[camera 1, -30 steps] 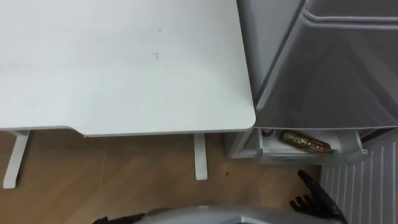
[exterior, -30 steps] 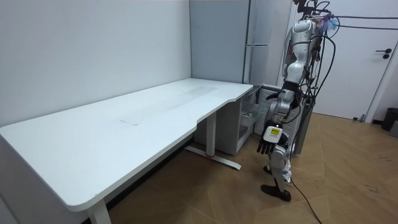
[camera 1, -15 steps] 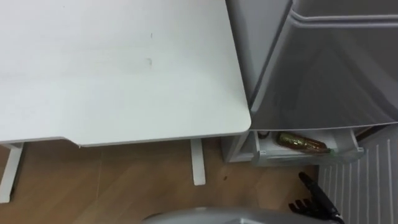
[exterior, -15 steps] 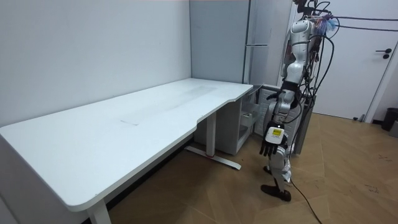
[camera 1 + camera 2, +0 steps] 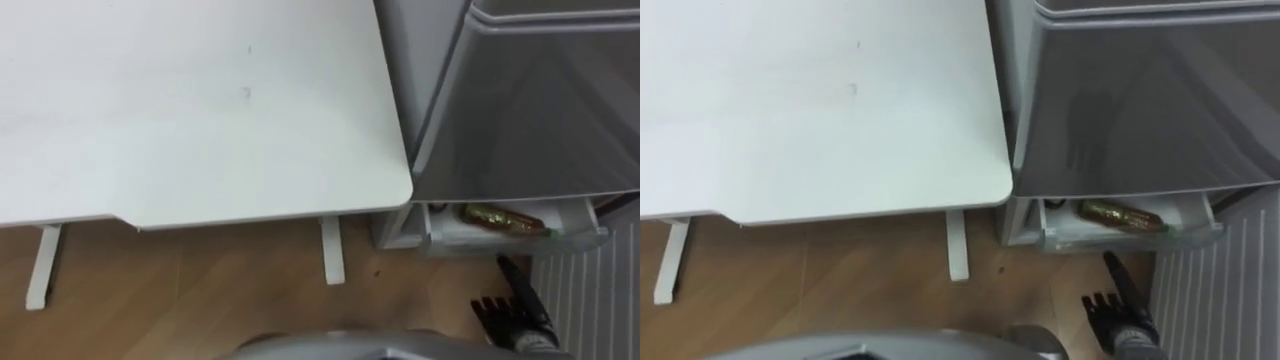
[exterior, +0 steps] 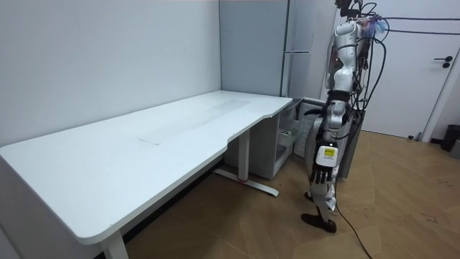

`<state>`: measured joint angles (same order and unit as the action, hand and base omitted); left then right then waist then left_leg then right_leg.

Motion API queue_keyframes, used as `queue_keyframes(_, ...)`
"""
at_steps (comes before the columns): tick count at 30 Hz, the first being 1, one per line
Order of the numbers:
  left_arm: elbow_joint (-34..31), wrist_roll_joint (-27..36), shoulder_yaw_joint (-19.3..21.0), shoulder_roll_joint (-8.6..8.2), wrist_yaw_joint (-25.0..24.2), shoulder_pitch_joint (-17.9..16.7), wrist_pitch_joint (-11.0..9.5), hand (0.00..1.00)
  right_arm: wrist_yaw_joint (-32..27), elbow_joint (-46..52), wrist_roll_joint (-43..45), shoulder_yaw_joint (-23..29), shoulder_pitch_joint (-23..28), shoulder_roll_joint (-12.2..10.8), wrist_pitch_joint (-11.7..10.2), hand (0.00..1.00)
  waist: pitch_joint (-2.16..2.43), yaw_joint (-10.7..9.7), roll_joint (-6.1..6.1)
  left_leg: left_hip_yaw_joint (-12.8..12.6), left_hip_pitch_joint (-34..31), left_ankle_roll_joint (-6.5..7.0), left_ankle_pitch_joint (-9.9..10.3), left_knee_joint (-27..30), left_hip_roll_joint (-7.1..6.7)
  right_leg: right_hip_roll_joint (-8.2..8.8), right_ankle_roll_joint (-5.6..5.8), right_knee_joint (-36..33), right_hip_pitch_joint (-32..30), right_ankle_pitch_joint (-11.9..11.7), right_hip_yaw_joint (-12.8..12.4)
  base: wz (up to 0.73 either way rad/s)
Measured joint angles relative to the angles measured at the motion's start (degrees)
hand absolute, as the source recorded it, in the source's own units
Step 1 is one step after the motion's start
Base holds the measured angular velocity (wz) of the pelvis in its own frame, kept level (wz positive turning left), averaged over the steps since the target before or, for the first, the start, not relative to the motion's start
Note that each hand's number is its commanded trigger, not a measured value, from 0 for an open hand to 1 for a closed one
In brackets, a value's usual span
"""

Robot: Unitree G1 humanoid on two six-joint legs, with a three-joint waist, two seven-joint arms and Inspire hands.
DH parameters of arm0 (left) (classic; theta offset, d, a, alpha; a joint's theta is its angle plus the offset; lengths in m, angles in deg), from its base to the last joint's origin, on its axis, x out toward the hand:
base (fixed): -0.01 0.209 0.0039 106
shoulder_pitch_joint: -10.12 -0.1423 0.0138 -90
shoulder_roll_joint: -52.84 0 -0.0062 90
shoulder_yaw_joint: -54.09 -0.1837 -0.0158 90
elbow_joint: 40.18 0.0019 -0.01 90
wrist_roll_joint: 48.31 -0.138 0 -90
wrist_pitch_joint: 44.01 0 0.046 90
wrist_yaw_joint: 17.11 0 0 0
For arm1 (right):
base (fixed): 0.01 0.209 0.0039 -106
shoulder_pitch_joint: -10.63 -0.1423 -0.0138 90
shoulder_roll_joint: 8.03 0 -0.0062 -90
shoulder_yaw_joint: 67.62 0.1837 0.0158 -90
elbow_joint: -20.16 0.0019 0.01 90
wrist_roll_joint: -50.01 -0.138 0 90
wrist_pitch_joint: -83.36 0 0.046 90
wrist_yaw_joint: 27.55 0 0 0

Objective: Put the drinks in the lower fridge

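Looking down through the head camera, I have the amber drink bottle (image 5: 503, 216) lying on its side in the clear bin (image 5: 470, 243) at the bottom of the fridge (image 5: 520, 110), just past the corner of the white worktop (image 5: 200, 110). By my reading, the task's thing already sits in the lower compartment. My right hand (image 5: 517, 318) hovers low in front of that bin, near it but apart, with fingers straight and released, holding nothing. In the room view the left hand (image 6: 324, 160) hangs by the robot's side, fingers loose and empty. The robot stands upright facing the fridge at the worktop's far end.

If I had to shift the bottle, I'd judge it rigid and smooth, fairly heavy if full, and inclined to roll since it lies flat. I'd wrap the fingers round the middle of the body, not the narrow neck. I'd come in from above, because the bin's front wall looks set to block a level reach. The surface may be slick, so I'd want a full curl. I cannot tell whether it is sealed.
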<state>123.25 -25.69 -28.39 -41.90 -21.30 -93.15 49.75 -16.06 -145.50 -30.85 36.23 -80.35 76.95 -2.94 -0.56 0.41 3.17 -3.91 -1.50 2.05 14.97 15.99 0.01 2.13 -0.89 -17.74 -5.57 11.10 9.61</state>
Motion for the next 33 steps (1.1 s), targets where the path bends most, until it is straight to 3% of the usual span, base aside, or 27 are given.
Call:
queue_keyframes(4,0.95,-2.16,-2.05,0.32,-1.08,1.68,-0.1,0.0,0.13,-0.12,-0.36,2.06,-3.45,0.16,-0.05,0.0,-0.26,-0.33,0.48,-0.08,-5.17,0.45,0.41,4.38,-1.01,1.84,0.02,-5.59,-5.89,2.03,-0.01,0.08)
queue_keyframes(8,2.14,-2.18,-2.22,0.53,-1.78,4.96,-0.05,0.0,0.28,-0.93,-2.71,4.41,-8.82,1.16,-0.65,0.0,-0.94,0.03,1.53,0.01,-13.36,0.8,0.82,10.37,-1.81,3.07,-0.09,-11.49,-14.1,2.72,-0.83,0.06)
queue_keyframes(9,2.36,-2.14,-2.24,0.57,-1.87,5.89,-0.06,0.0,0.29,-0.97,-4.05,4.42,-10.52,1.49,-0.76,0.0,-1.27,0.33,1.58,-0.06,-16.16,0.95,1.3,12.52,-1.85,3.3,-0.22,-13.67,-17.01,3.02,-1.23,0.0)
queue_keyframes(14,3.58,-2.14,-4.58,0.83,-1.82,10.33,0.42,0.0,-0.01,-2.48,-5.47,5.56,-16.43,2.87,-1.16,0.0,-1.83,1.09,0.64,-0.55,-27.25,1.38,1.8,19.23,-2.71,4.82,-0.59,-21.64,-28.54,4.07,-2.22,0.06)
queue_keyframes(19,3.72,-1.87,-8.04,1.15,-1.0,15.15,0.39,0.0,-0.1,-2.39,-6.4,5.14,-19.92,4.66,-1.37,0.0,-1.84,1.6,0.06,-0.6,-37.91,1.15,3.12,27.09,-2.67,5.64,-0.93,-28.38,-38.54,4.37,-2.32,0.08)
queue_keyframes(21,3.62,-1.87,-9.01,1.21,-0.95,16.65,-0.65,0.0,-0.1,-2.38,-6.85,5.14,-21.06,5.55,-1.66,0.0,-1.87,1.77,-0.35,-0.59,-42.05,1.03,4.11,31.31,-2.43,5.8,-1.31,-31.81,-42.23,4.97,-2.29,0.03)
queue_keyframes(24,3.62,-1.91,-9.84,1.49,-0.75,16.9,-1.14,0.0,-0.11,-2.3,-8.38,4.97,-22.48,6.34,-1.83,0.0,-1.78,1.64,-0.86,-0.2,-47.08,0.78,5.61,36.42,-1.63,5.87,-2.25,-35.48,-46.44,6.01,-1.66,-0.03)
queue_keyframes(28,3.38,-1.92,-10.93,1.44,0.42,17.44,-0.71,0.0,-0.12,-1.82,-9.13,4.43,-24.4,7.54,-2.87,0.0,-1.74,2.07,-1.1,0.06,-52.86,0.72,5.98,40.38,-1.3,5.63,-2.4,-38.56,-51.73,6.15,-1.66,0.04)
queue_keyframes(33,2.72,-1.91,-14.69,1.41,2.39,17.67,-0.38,0.0,-0.01,0.33,-11.55,1.95,-26.9,8.62,-3.68,0.0,-1.74,4.39,-1.18,0.15,-57.88,0.59,7.35,45.7,-0.84,5.8,-3.01,-43.3,-56.47,7.12,-1.57,0.01)
